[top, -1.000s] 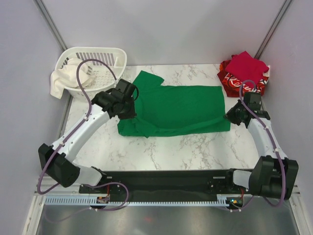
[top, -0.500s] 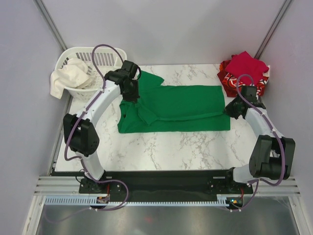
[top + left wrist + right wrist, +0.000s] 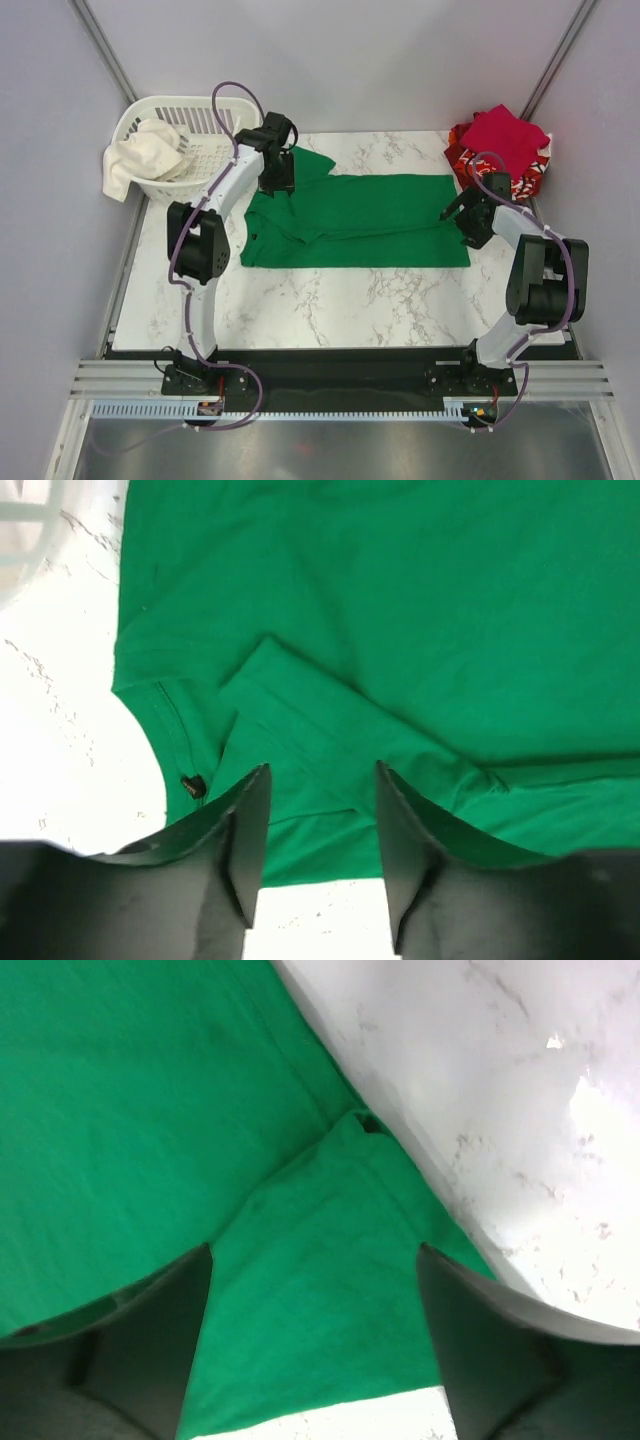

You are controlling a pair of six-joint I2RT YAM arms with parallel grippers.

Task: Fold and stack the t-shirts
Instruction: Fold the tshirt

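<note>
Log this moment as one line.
stage: folding green t-shirt | left gripper: open over its collar end | right gripper: open over its hem end | crimson t-shirt: on red printed t-shirt, far right

The bright green cloth t-shirt (image 3: 370,215) is plain; the flat marble-look tabletop (image 3: 330,300) is white with grey veining. The crimson cloth t-shirt (image 3: 503,130) is plain, and the red cloth t-shirt (image 3: 470,165) carries white print. The white slatted plastic basket (image 3: 215,118) and the crumpled cloth (image 3: 135,158) both read off-white.

left arm (image 3: 226,190) stretching toward the upper left-centre of the frame, left gripper (image 3: 277,180) pointing down, jaws standing apart, right arm (image 3: 515,222) folding at right, right gripper (image 3: 457,215) gaping wide, facing left
</note>
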